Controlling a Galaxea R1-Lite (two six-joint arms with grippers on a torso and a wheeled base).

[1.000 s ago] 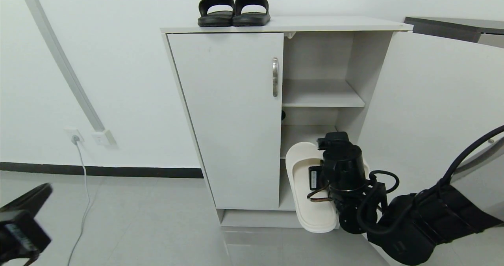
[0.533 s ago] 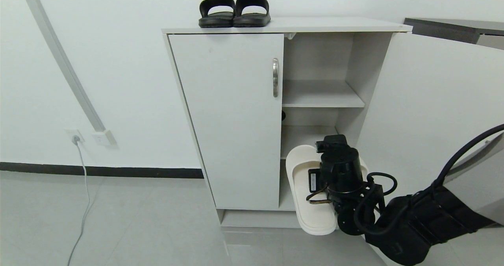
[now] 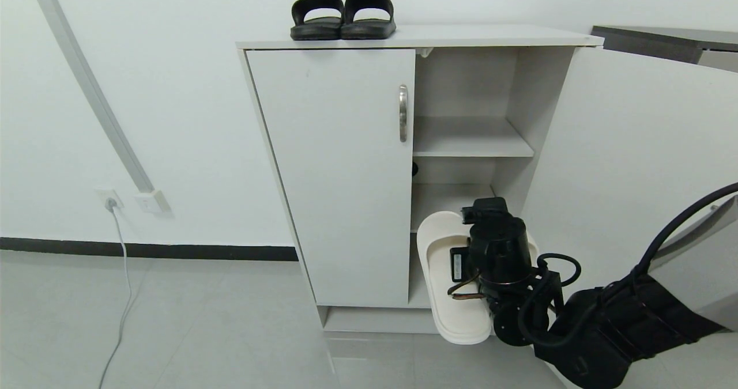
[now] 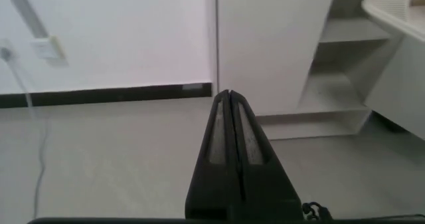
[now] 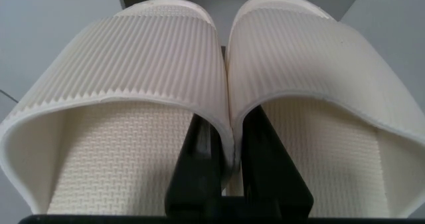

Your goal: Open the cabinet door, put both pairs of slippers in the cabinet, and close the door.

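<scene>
White wall [image 3: 173, 89] and grey floor [image 3: 202, 331] frame the cabinet [image 3: 334, 176], right door [image 3: 634, 158] open: the first pair is going in.
Right gripper [image 5: 231, 163] is clamped on the cream ribbed slippers [image 3: 447, 274] by their touching straps, at the lower opening. The next move, I judge, is to push them inward and release. Black slippers [image 3: 343, 15] sit on top, and the left gripper [image 4: 230, 127] has its jaws together.

The right arm [image 3: 605, 325] hides much of the 2 white slippers [image 3: 441, 274]; the open cabinet door [image 3: 634, 164] is cut off at right.
</scene>
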